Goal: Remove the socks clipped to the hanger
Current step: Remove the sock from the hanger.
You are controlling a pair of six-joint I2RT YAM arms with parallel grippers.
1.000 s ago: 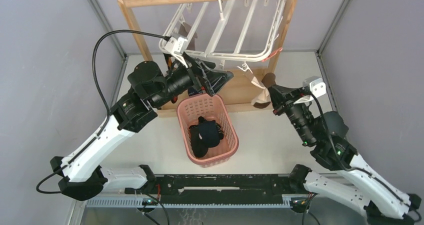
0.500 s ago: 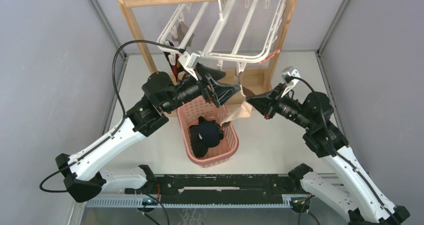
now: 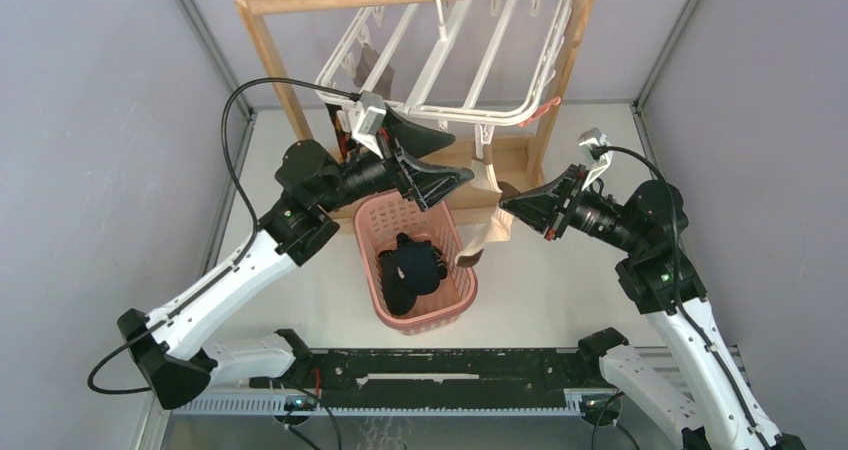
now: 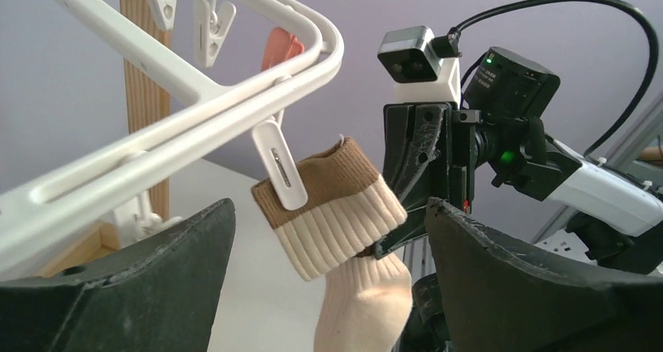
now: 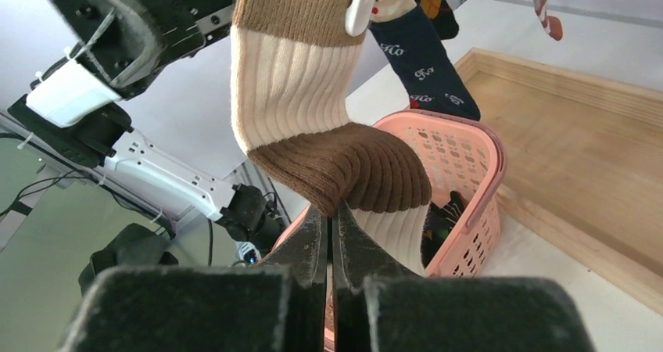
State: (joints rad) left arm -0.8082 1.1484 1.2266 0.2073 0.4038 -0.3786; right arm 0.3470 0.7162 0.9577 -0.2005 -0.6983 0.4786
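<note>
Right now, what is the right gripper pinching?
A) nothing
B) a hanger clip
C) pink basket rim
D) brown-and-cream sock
D: the right gripper is shut on the lower brown band of the brown-and-cream sock, whose cuff hangs from a white clip.

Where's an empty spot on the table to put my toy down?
Bare table lies right of the pink basket, up to the right arm, and left of it, beside the left arm. Behind the basket is crowded: left gripper, right gripper, the clipped sock and the wooden rack.
</note>
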